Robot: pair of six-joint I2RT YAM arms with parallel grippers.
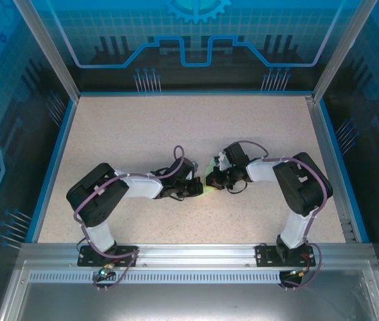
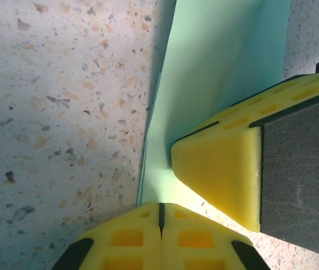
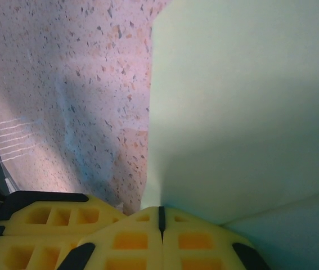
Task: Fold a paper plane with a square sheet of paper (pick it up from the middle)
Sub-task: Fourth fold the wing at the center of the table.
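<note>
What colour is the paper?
The paper is pale mint green and plain. It shows best in the right wrist view.

Speckled beige table [image 1: 142, 134] (blue-edged), blue circuit-pattern walls [image 1: 196, 40], aluminium frame rail [image 1: 189, 257] in front.

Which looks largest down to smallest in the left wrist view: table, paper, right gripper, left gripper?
1. table
2. paper and right gripper: they look too alike to rank, and the gripper overlaps the paper.
3. left gripper, cut off by the bottom edge and very near the camera.
</note>
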